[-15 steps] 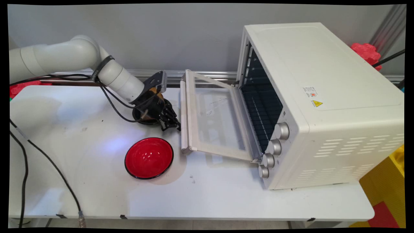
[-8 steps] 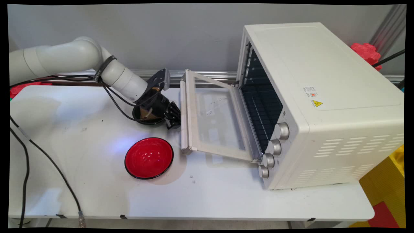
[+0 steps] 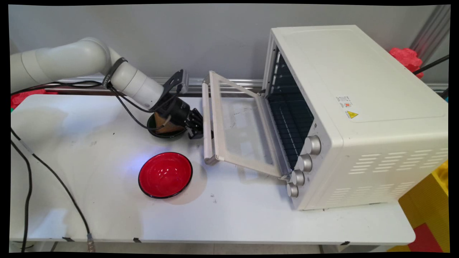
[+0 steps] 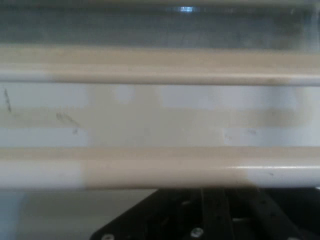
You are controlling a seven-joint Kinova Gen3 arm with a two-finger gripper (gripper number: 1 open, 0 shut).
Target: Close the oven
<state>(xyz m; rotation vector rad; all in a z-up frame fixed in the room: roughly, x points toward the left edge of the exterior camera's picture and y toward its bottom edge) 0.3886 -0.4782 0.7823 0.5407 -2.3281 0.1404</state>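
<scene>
1. I have the pincer [image 3: 200, 126] low over the table [image 3: 107, 215], pressed up against the oven door's handle [image 3: 208, 122].
2. In the hand view the handle [image 4: 160, 167] runs as a pale bar straight across, just above the black linkage; the fingers are hidden under it, but the pincer is fully shut and does not have hold of the bar.
3. The door [image 3: 244, 132] hangs partly open, sloping down from the handle at the pincer to its hinge at the oven [image 3: 358, 118] beyond.
4. Past the handle in the hand view I see the door's frame [image 4: 160, 65] and bare table between the two bars.
5. Just behind the pincer, under the wrist, sits a dark bowl [image 3: 165, 130] with something brown [image 3: 168, 126] in it.
6. A red bowl [image 3: 165, 175] stands on the table near the pincer, toward the camera's side, apart from both the dark bowl and the door.
7. Four knobs [image 3: 303, 163] line the oven's front, on the far side of the door from the pincer.
8. Black cables [image 3: 132, 114] loop from the arm [image 3: 71, 64] down to the wrist.
</scene>
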